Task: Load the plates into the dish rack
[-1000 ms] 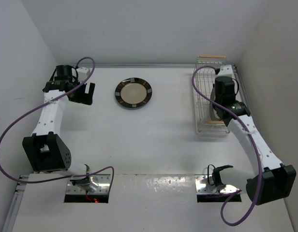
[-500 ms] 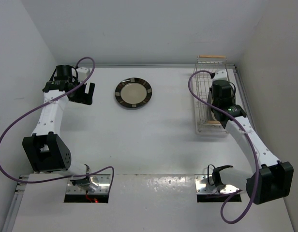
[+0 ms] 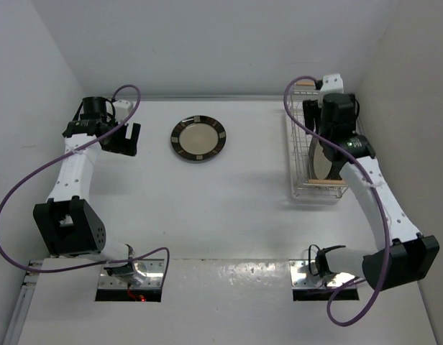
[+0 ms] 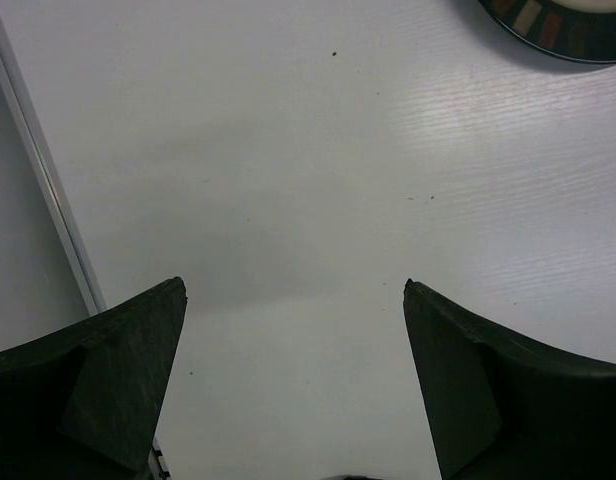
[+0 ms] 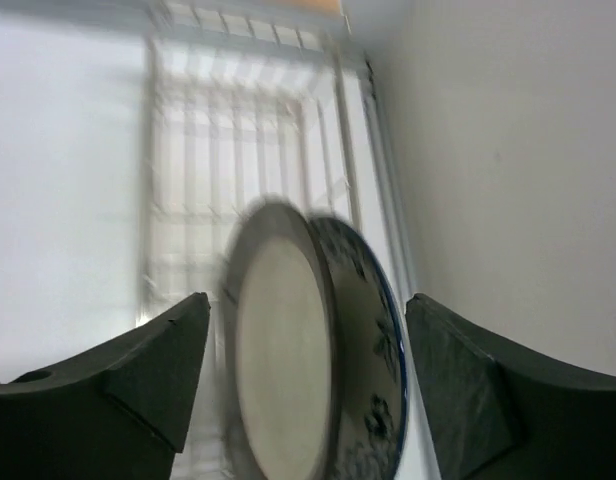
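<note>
- The right wrist view is blurred. The long white wire dish rack (image 5: 238, 150) shows there only as smeared bars, and its light wooden handle bar (image 5: 298, 5) is cut off by the top edge.
- That view alone shows two plates standing on edge in the rack, close side by side. One is a dark-rimmed round plate with a cream centre (image 5: 278, 370). On its right is a white round plate with a blue floral pattern (image 5: 373, 380). The bottom edge cuts both off.
- The right gripper (image 5: 308, 300) is released, its dark fingers (image 5: 118, 380) standing wide on either side of the plates and apart from both.
- From above, the right arm hides part of that gripper and much of the rack.
- Only the overhead view shows the whole third plate, round and dark brown-rimmed with pale square patches (image 3: 198, 139). It lies flat on the white table (image 3: 229, 208), well apart from the rack. The left wrist view catches just a piece of its rim.
- The left gripper (image 4: 293, 290) hangs released over bare table, holding nothing.
</note>
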### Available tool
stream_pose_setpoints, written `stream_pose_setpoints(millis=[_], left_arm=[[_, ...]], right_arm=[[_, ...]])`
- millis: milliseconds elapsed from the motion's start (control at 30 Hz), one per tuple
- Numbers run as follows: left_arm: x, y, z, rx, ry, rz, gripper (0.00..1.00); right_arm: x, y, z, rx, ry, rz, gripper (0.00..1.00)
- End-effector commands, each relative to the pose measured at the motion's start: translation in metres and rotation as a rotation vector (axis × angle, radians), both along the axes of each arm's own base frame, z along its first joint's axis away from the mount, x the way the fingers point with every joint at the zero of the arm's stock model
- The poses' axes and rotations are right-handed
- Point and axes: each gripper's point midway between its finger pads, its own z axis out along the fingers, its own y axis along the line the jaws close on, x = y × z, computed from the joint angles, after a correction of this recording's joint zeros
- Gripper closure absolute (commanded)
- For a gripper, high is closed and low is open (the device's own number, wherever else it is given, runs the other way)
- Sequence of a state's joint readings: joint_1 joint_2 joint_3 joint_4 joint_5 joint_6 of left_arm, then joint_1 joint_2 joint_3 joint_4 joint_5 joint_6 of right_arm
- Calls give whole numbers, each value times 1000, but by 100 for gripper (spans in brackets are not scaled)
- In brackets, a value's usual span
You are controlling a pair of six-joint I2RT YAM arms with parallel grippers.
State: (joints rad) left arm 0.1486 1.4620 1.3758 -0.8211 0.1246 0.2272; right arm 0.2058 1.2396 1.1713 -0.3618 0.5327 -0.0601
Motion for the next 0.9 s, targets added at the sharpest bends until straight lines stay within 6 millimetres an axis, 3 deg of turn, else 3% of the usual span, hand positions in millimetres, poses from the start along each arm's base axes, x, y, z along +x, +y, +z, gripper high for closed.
stream_pose_setpoints(millis=[0, 133, 167, 200, 233, 267, 300, 333, 367, 400, 433, 467, 533, 667, 700, 733, 800, 867], left_arm=[[1, 8, 14, 6, -49, 23, 6], [-1, 15, 11, 24, -37, 49, 6], [-5, 21, 11, 33, -37, 67, 6], [-6, 23, 11, 44, -35, 76, 6], [-8, 28, 7, 49, -23, 91, 6], [-12, 29, 6, 57, -20, 98, 6], [-15, 37, 9, 76, -27, 124, 6], [-18, 38, 3, 80, -9, 129, 6], [-22, 41, -3, 83, 8, 130, 6], [-24, 46, 1, 96, -1, 148, 6], [-27, 47, -4, 102, 14, 155, 6], [-30, 50, -9, 100, 26, 163, 6], [-32, 57, -8, 117, 30, 187, 6], [-35, 62, -15, 121, 51, 204, 6], [-36, 65, -15, 121, 51, 213, 6], [-36, 67, -18, 126, 63, 218, 6], [-37, 71, -21, 131, 76, 232, 6], [-36, 75, -21, 131, 78, 241, 6]], right_arm=[[21, 40, 61, 168, -158, 134, 19], [48, 124, 48, 436, -90, 394, 18], [56, 142, 28, 472, -29, 423, 18], [69, 155, 18, 555, 0, 405, 19], [70, 176, 10, 606, 44, 458, 20], [84, 194, -33, 637, 152, 462, 24], [93, 205, -25, 707, 138, 448, 24], [96, 219, -32, 745, 162, 462, 25], [106, 231, -72, 773, 247, 445, 27], [114, 247, -68, 882, 233, 432, 28], [119, 251, -76, 927, 248, 413, 30], [126, 264, -109, 1010, 307, 369, 34], [135, 281, -126, 1117, 331, 330, 37], [149, 307, -163, 1164, 372, 303, 37], [149, 311, -192, 1162, 415, 273, 38], [155, 317, -188, 1194, 408, 263, 38], [156, 325, -216, 1217, 440, 230, 42], [154, 329, -230, 1250, 458, 190, 44]])
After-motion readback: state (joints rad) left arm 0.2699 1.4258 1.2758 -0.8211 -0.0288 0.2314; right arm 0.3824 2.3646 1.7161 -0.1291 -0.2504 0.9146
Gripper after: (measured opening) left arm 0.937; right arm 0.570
